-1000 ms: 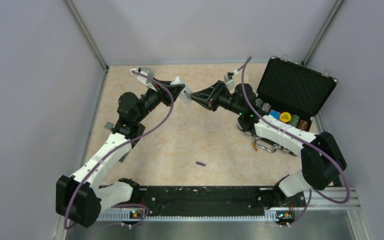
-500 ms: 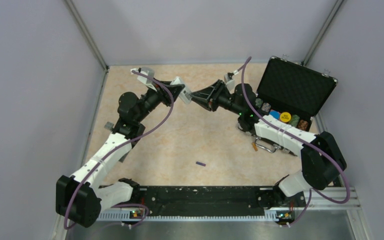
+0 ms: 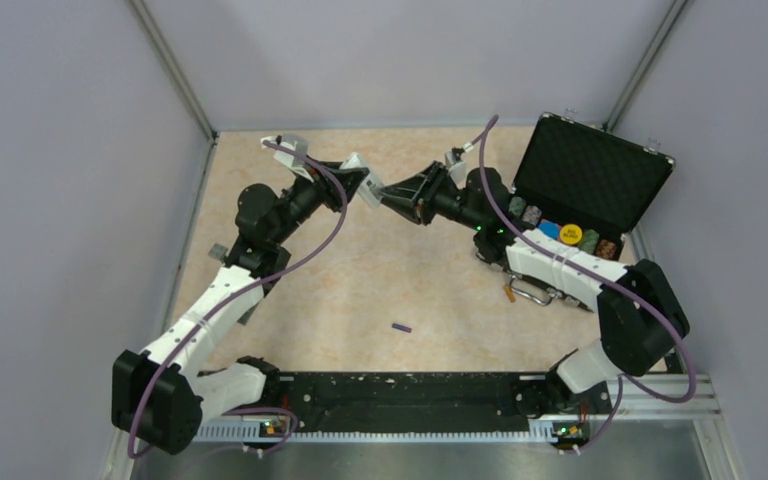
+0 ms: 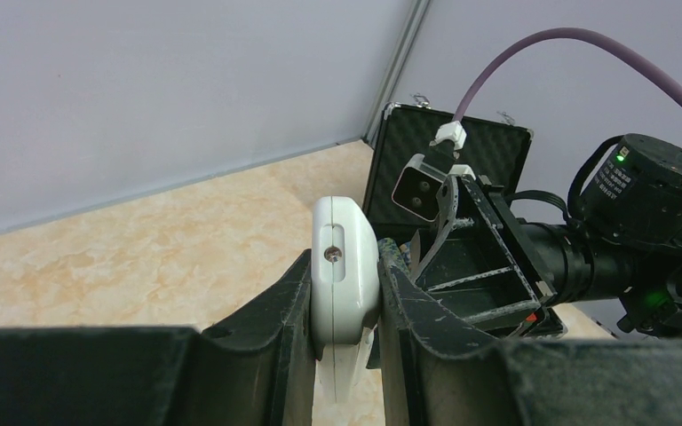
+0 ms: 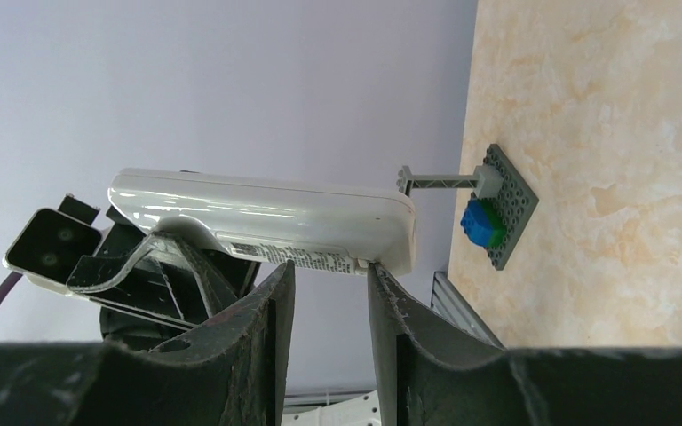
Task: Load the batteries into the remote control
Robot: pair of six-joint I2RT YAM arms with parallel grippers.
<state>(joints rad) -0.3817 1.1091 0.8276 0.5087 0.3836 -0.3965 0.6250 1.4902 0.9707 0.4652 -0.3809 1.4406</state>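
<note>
My left gripper [image 3: 361, 183] is shut on the white remote control [image 3: 371, 191] and holds it in the air above the far middle of the table. In the left wrist view the remote [image 4: 344, 257] stands edge-on, clamped between both fingers. My right gripper [image 3: 388, 193] meets it from the right. In the right wrist view its fingers are parted, with the tips [image 5: 374, 269] against the remote's [image 5: 266, 211] underside at a strip of small print. Nothing shows in the gap between them. One dark purple battery [image 3: 401, 327] lies on the table near the front.
An open black case [image 3: 592, 172] with poker-chip stacks [image 3: 570, 236] stands at the right. A grey plate with a blue block [image 5: 500, 217] lies on the table by the left wall. A small orange piece [image 3: 508, 293] lies by the right arm.
The right arm has shifted very slightly to the left. The remote, the left gripper's hold and the battery on the table look the same.
</note>
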